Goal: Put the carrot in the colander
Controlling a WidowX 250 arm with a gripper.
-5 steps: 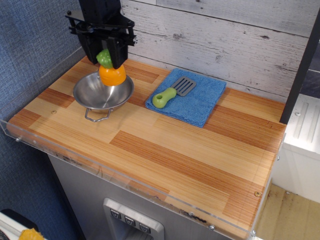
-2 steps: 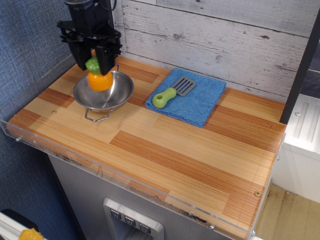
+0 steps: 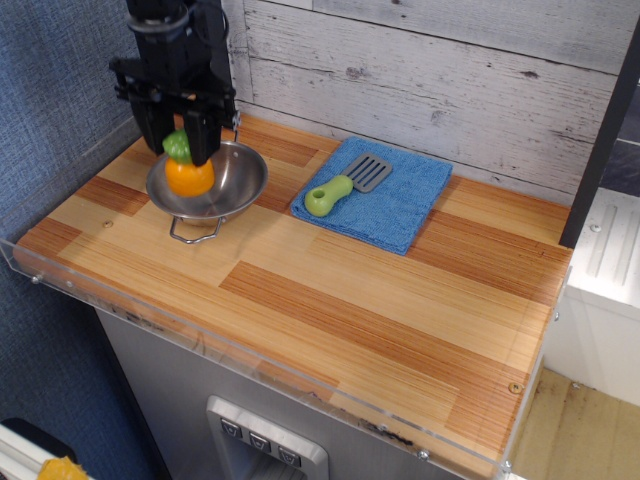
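The carrot is a stubby orange toy with a light-green cap. It hangs cap-up in my gripper, which is shut on the green cap. The orange body sits low inside the left part of the colander, a shiny steel bowl with a wire loop handle at its front. I cannot tell whether the carrot touches the bowl's bottom. The black gripper body stands directly over the colander's left rim and hides the far rim there.
A blue cloth lies right of the colander with a green-handled grey spatula on it. A clear plastic rim edges the wooden table's front and right. A plank wall stands behind.
My gripper has moved left and down with the carrot, from above the colander's far rim into the bowl's left part. The colander, cloth and spatula have not moved.
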